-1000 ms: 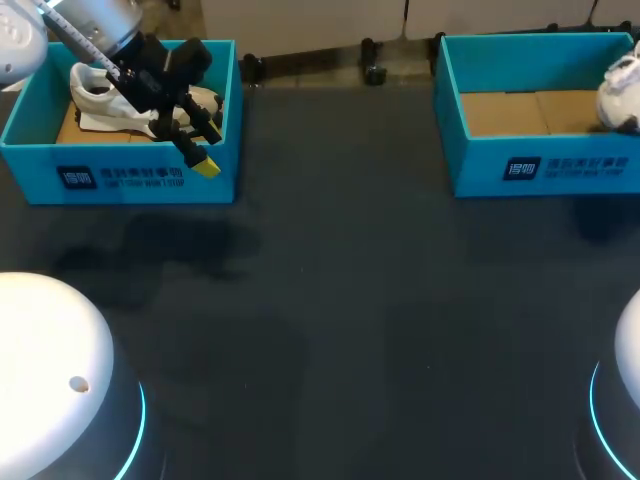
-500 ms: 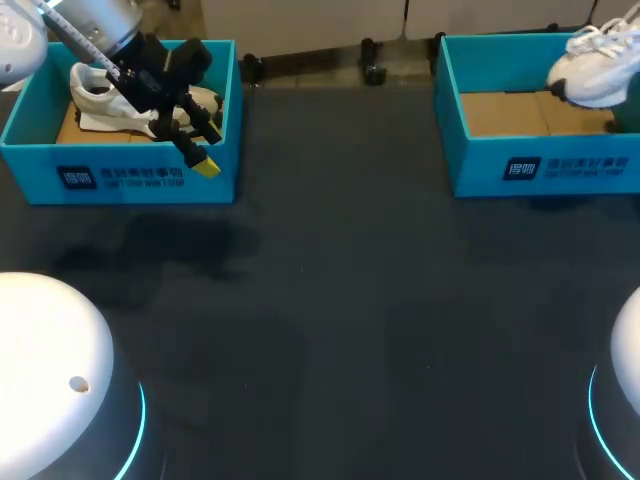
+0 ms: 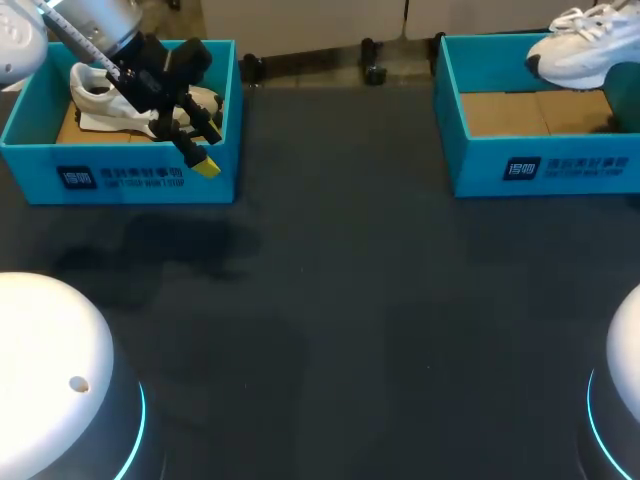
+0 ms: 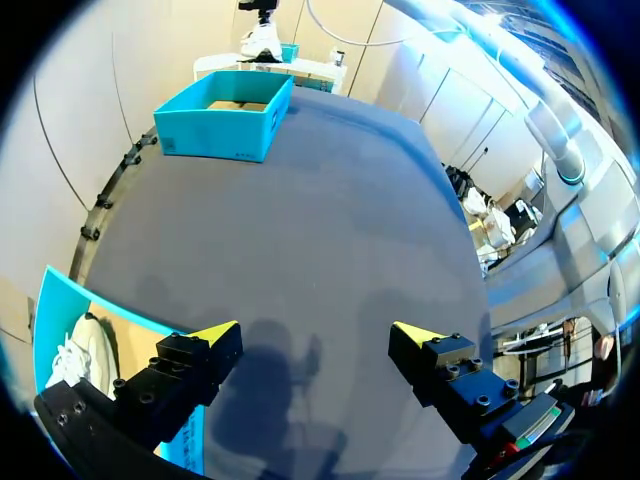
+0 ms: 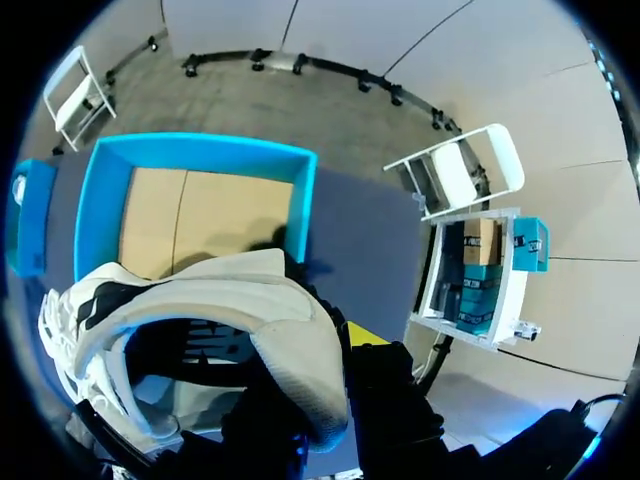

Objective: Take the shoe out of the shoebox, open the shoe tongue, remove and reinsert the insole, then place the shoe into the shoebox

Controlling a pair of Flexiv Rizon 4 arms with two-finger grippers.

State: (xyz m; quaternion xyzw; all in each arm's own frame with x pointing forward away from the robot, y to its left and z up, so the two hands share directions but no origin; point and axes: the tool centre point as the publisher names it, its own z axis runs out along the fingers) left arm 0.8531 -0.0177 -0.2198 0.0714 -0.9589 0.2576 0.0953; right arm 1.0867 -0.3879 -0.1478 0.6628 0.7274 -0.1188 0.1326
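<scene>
A white shoe (image 3: 583, 48) hangs above the right blue shoebox (image 3: 540, 165), its toe pointing left. In the right wrist view my right gripper (image 5: 325, 340) is shut on the shoe (image 5: 200, 300) at its heel collar, with the open box (image 5: 200, 150) and its brown cardboard floor below. My left gripper (image 3: 200, 150) is over the front right corner of the left shoebox (image 3: 140, 178), which holds a second white shoe (image 3: 100, 95). In the left wrist view the left gripper (image 4: 315, 335) is open and holds nothing, and that shoe (image 4: 80, 350) lies beside one finger.
Dark table surface (image 3: 330, 300) stretches between the two boxes. From the left wrist, the right box (image 4: 225, 125) shows far ahead across the table.
The right arm has carried the white shoe leftward above the right box. The left arm has not moved.
</scene>
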